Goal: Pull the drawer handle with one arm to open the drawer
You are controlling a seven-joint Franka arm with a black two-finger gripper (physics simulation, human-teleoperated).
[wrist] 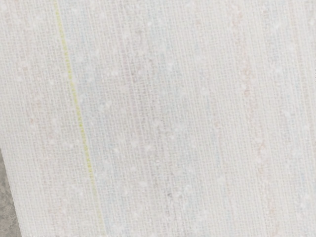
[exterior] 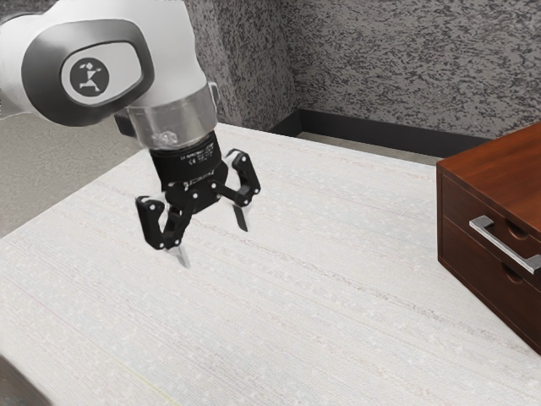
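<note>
nearest lies the pale, faintly streaked table [exterior: 321,338], which runs across almost the whole scene. in the wrist view the same cloth-like surface [wrist: 197,123] sits under the hand, crossed by a thin yellow-green line [wrist: 74,103], with a sliver of grey floor [wrist: 4,207] past the table's edge.

a little farther in, toward the exterior view's left, the gripper [exterior: 213,241] hangs just above the tabletop and points down. its two black fingers [exterior: 180,251] are spread wide with nothing between them, and their tips are close to the surface. i cannot tell whether they touch it. above it the white arm [exterior: 93,68] comes in from the exterior view's upper left.

at the exterior view's right edge, well apart from the gripper, a reddish-brown wooden cabinet [exterior: 507,169] stands on the table. its front faces the gripper's side. the upper drawer [exterior: 463,211] lies level with the panel below it, so it looks closed. the handle [exterior: 505,244], a silver bar, stands off the drawer front and slants down toward the near right, untouched.

farthest back, a dark baseboard [exterior: 380,131] runs along the foot of a speckled grey wall [exterior: 380,59] beyond the table's far edge.
</note>
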